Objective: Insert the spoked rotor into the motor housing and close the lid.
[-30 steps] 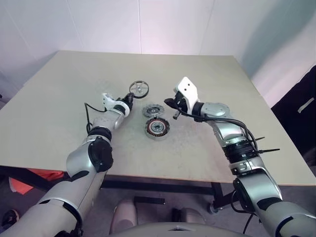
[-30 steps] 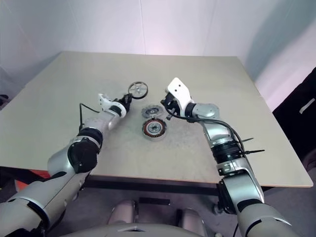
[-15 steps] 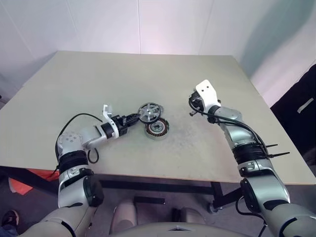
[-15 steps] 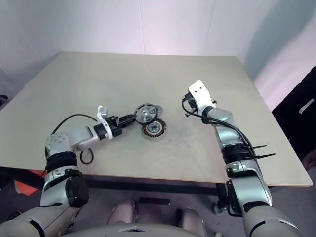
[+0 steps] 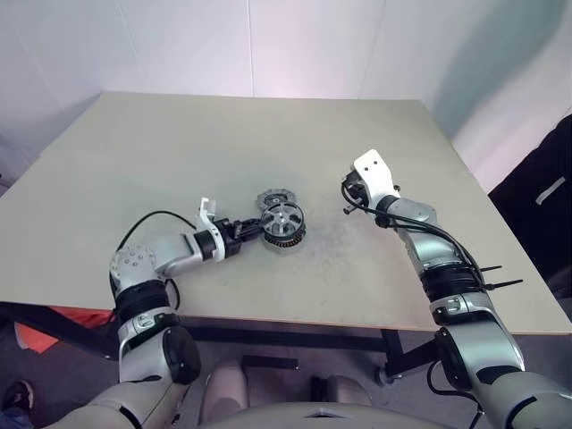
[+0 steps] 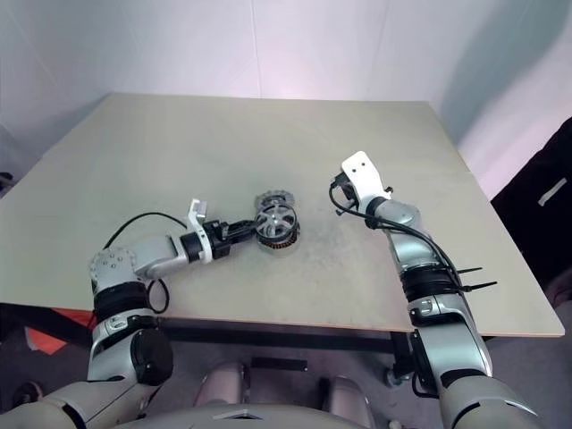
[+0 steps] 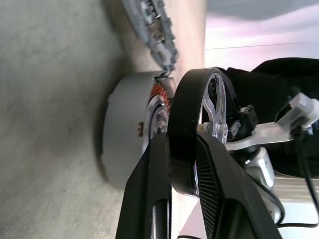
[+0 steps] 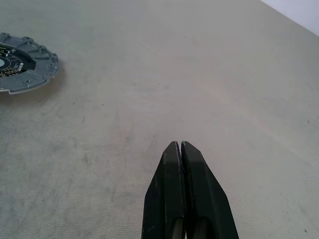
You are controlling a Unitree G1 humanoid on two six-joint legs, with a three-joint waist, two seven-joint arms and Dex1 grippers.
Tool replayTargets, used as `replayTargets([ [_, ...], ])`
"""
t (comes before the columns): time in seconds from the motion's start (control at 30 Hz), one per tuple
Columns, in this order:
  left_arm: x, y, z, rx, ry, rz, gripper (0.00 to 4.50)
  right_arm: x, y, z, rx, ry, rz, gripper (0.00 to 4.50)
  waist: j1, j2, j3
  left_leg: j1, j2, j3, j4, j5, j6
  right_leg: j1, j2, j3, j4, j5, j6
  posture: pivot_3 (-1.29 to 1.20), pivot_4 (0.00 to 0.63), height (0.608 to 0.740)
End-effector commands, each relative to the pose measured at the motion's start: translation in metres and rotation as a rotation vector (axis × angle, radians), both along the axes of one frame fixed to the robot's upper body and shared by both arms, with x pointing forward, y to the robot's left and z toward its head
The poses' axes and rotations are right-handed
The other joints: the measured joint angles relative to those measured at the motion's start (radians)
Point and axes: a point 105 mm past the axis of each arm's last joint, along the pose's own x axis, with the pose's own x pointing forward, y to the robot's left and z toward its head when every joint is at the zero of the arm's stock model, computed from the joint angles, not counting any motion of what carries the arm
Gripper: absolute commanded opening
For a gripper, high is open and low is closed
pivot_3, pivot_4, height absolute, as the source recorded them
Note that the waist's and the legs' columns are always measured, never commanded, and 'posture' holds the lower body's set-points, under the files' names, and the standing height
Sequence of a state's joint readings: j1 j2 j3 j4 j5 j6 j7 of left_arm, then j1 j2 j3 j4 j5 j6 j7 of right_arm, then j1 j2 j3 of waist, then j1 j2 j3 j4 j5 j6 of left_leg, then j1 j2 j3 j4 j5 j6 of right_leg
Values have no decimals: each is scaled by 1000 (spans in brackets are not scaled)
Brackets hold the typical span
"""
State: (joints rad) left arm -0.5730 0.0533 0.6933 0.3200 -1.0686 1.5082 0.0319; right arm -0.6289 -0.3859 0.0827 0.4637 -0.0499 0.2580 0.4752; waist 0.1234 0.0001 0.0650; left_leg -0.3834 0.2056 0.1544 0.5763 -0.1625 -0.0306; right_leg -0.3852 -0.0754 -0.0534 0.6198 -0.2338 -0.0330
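The left gripper (image 7: 180, 164) pinches the rim of the small black wheel-like rotor with silvery spokes (image 5: 282, 219), held just above the short silver-grey motor housing with copper windings (image 7: 127, 129). The grey notched-rim lid (image 5: 269, 198) lies at twelve o'clock behind. The right gripper (image 8: 180, 149), fingers pressed together, waits well apart at three o'clock.

head stereo pair looks down over table (image 5: 375, 268); wrist views close, low along fingers; all share lid (image 8: 22, 67).

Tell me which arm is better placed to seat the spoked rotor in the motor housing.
Left. The left gripper is already shut on the spoked rotor, holding it right over the motor housing. The right gripper is shut, empty and off to the side.
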Motion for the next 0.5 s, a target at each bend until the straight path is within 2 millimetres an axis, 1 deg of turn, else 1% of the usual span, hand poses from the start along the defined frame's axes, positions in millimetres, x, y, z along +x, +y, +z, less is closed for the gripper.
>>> replayTargets([
  [0.03, -5, -4, 4, 25, -29, -24, 363, 3, -3, 16, -1, -62, -8, 0, 0, 0, 0, 0, 0, 0, 0, 0, 0, 0, 0, 0, 0, 0, 0, 0, 0, 740],
  [0.13, -10, -4, -1, 56, -27, -43, 363, 3, -3, 17, 0, -64, -9, 0, 0, 0, 0, 0, 0, 0, 0, 0, 0, 0, 0, 0, 0, 0, 0, 0, 0, 740],
  [0.2, -11, -2, -2, 81, -34, -36, 1098, 3, -3, 17, 0, -64, -11, 0, -1, 0, 0, 1, 0, 0, 0, 0, 0, 0, 0, 0, 0, 0, 0, 0, 0, 740],
  [0.27, -10, 2, -2, 95, -40, -24, 1674, 4, -4, 17, -1, -65, -13, 0, -1, 0, 0, 1, 0, 0, 0, 0, 0, 1, 0, 0, 0, 0, 0, 0, 0, 740],
  [0.3, -10, 3, -2, 98, -42, -19, 2040, 4, -3, 17, -1, -65, -13, 0, -1, 0, 0, 1, 0, 0, 0, 0, 0, 1, 0, 0, 0, 0, 0, 0, 0, 740],
  [0.4, -5, 12, 1, 100, -62, 30, 2999, 4, -3, 17, -1, -65, -13, 0, -1, 0, 0, 4, 0, 0, 0, 0, 0, 3, 0, 0, 0, 0, 0, 0, 0, 740],
  [0.43, -2, 17, 3, 98, -73, 54, 3399, 4, -3, 18, -2, -66, -12, 0, -2, 0, 0, 4, 0, 0, 0, 0, 0, 3, 0, 0, 0, 0, 0, 0, 0, 740],
  [0.47, 1, 20, 5, 89, -86, 75, 3673, 4, -3, 18, -2, -66, -11, 0, -2, 0, 0, 5, 0, 0, 0, 0, 0, 4, 0, 0, 0, 0, 0, 0, 0, 740],
  [0.5, 4, 23, 10, 76, -106, 93, 3673, 4, -2, 18, -2, -68, -8, 0, -2, 0, 0, 6, 0, 0, 0, 0, 0, 5, 0, 0, 0, 0, 0, 0, 0, 740],
])
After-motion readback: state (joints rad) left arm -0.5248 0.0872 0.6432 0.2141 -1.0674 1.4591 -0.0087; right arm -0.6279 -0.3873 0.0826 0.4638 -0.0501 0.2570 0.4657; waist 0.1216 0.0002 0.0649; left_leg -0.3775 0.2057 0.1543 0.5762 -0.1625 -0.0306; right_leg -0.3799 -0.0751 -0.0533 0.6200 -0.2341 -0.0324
